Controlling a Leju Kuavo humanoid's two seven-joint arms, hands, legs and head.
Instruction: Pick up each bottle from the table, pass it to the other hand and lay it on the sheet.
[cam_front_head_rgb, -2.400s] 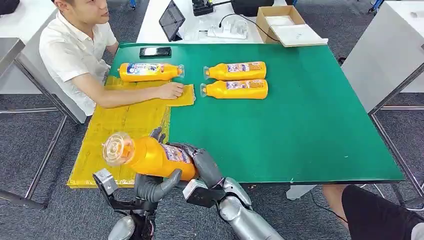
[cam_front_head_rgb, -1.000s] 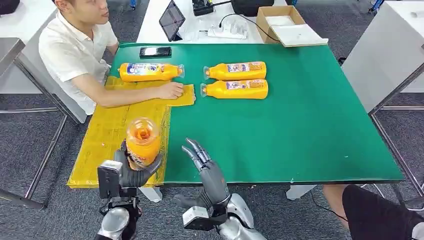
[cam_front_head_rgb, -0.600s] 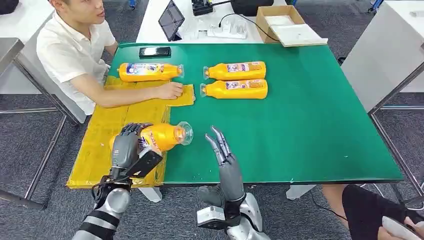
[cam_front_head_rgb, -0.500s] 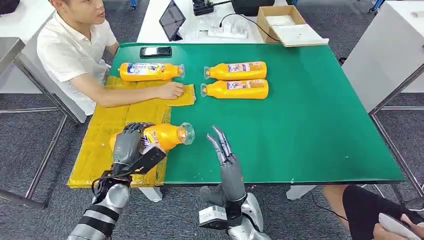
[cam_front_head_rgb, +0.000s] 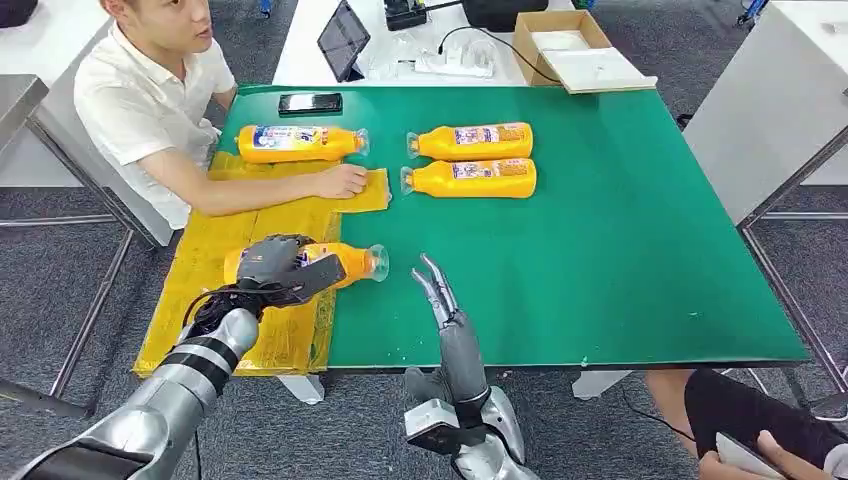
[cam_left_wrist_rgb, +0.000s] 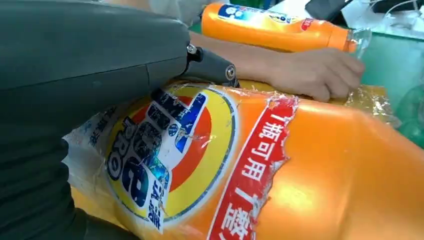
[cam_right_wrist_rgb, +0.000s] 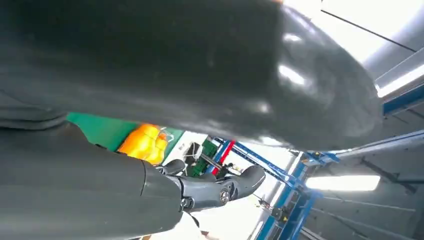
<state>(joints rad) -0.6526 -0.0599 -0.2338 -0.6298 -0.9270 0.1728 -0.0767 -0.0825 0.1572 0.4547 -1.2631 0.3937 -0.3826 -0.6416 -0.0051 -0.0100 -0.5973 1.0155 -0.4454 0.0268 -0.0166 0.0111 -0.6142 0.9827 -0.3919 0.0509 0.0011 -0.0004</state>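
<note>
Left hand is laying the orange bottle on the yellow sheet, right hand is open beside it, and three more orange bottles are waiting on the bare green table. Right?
Not quite. Two orange plastic bottles lie on the bare green table; the third already lies at the far end of the yellow sheet, as the head view shows. The left hand does grip the orange bottle over the sheet, and the right hand is open.

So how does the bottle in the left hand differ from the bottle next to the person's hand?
The held bottle is gripped by the left hand; the far bottle lies free, just beyond the person's hand. The held bottle is over the near part of the yellow sheet, with its cap end past the sheet's edge; the far bottle lies along the sheet's far edge. Both are orange, on their sides, caps pointing right.
</note>
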